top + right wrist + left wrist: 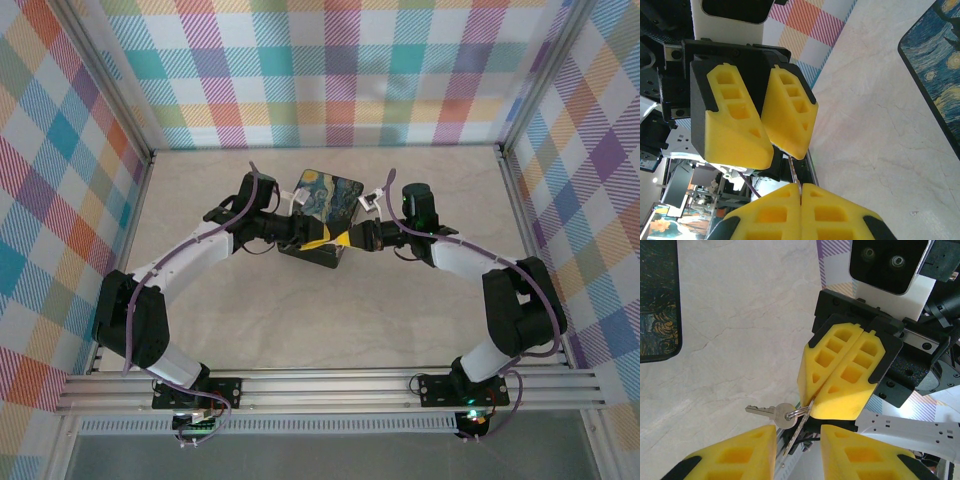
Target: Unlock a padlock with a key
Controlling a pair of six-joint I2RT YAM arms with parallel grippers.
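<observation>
Left wrist view: right gripper (815, 407) faces the camera, yellow fingers pressed flat together, tips clamped on the key (764, 411) at its ring end. The silver key sticks out sideways from a small split ring (796, 413), and a second thin blade (793, 441) hangs down from the same ring. Left gripper (797, 431) is at the bottom edge, its two yellow fingers apart with a narrow gap, and the hanging blade drops into that gap. A dark shape (810, 432) sits there just under the ring, too small and cluttered to tell if it is the padlock, so whether the left gripper has hold of anything cannot be told. Everything is held up off the pale worktop (740, 315), not resting on it. The Starry-Night box (660, 300) lies off to the side, apart from the key. Right wrist view: own fingers closed with a thin metal sliver pinched at the tips, left gripper just opposite, tips nearly touching. Top external: both grippers meet tip to tip at the near edge of the box.
</observation>
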